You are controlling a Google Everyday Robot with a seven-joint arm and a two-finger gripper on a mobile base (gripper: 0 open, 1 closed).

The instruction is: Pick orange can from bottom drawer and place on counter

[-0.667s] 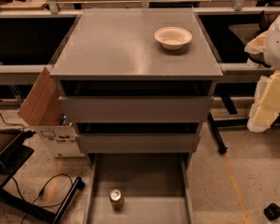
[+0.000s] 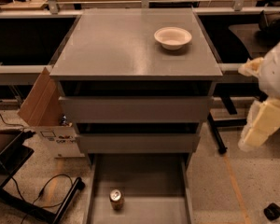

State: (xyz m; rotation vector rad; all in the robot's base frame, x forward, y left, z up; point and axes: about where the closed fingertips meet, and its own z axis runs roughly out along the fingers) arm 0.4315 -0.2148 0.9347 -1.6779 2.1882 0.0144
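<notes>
Grey counter [image 2: 126, 45] above the open bottom drawer [image 2: 151, 181], whose front is cut off. Cardboard box [image 2: 39, 101] at left, label unreadable. Gripper [image 2: 265, 124] beyond the counter's right edge, state unclear. Orange can [image 2: 116, 199] upright in the drawer.

The bottom drawer [image 2: 149, 181], lower centre, is open from above; 2 upper drawers [image 2: 135, 108] overhang its rear. A bowl [image 2: 172, 37] occupies the counter's [image 2: 116, 45] upper right. The gripper [image 2: 263, 122] hangs at the right edge.
</notes>
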